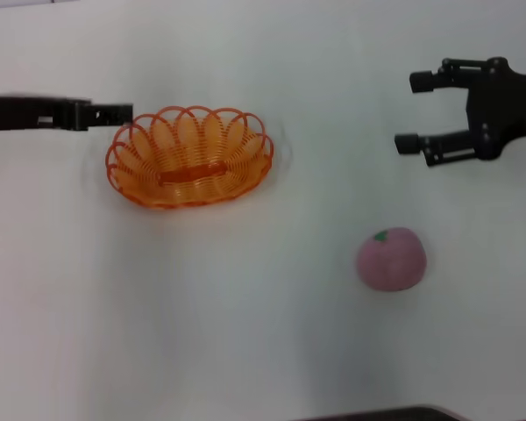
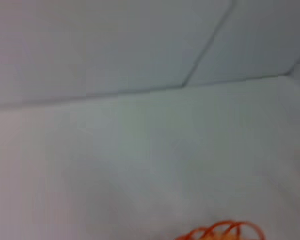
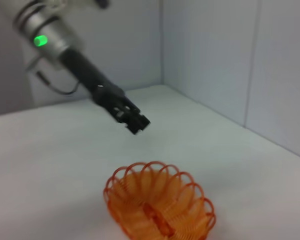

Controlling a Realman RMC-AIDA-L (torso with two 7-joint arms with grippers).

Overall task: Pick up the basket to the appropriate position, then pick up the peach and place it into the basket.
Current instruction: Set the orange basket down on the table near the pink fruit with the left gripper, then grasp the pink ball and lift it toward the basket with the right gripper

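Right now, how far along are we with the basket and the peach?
Early stage. The oval orange wire basket sits on the white table, empty. The left claw is at its scalloped rim, apparently near a grasp or release; contact is unclear. The round pink peach lies untouched on the table, well apart from the basket. The right claw hangs open beyond it. The peach transfer remains.

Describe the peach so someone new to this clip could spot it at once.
On the white table, look right of the orange basket and nearer the robot, below the open right hand. The peach lies there alone: a round pink ball with a small green mark on top.
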